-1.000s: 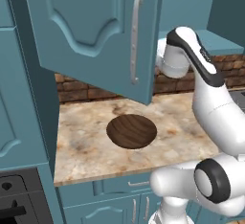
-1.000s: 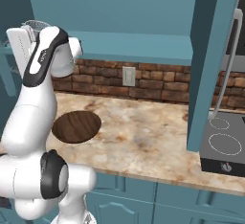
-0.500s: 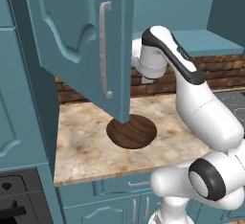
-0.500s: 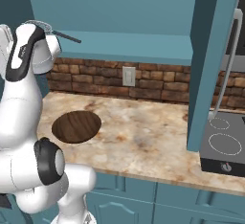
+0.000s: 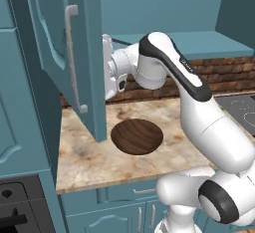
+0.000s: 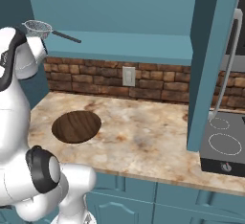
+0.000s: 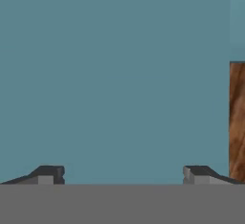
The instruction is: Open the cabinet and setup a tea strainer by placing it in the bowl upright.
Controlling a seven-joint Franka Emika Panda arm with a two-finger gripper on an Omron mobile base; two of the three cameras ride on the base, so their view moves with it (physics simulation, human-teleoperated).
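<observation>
Tea strainer [image 6: 38,27]: sitting up on the open cabinet's shelf, at its left end in the right base view, mesh basket rim-up, thin dark handle running out along the shelf to the right.
Bowl [image 5: 137,136]: dark wood, flat on the counter [image 5: 94,160], near its left end and closer to the front edge than to the brick wall; nothing in it.
Cabinet [image 6: 143,46]: both doors swung out. The left door [image 5: 69,53] hangs over the counter's left end, its lower corner just above and left of the bowl in the left base view; the right door [image 6: 213,60] stands edge-on near the cooktop.
Gripper [image 7: 123,174]: released, jaws spread wide with nothing between them, facing flat teal panel at very close range; a strip of brown brick wall shows at the right edge of the hand view.
Arm: in the left base view the hand [image 5: 110,72] is pressed right up behind the left door's edge, above the bowl.
Cooktop [image 6: 224,144]: at the counter's right end.
</observation>
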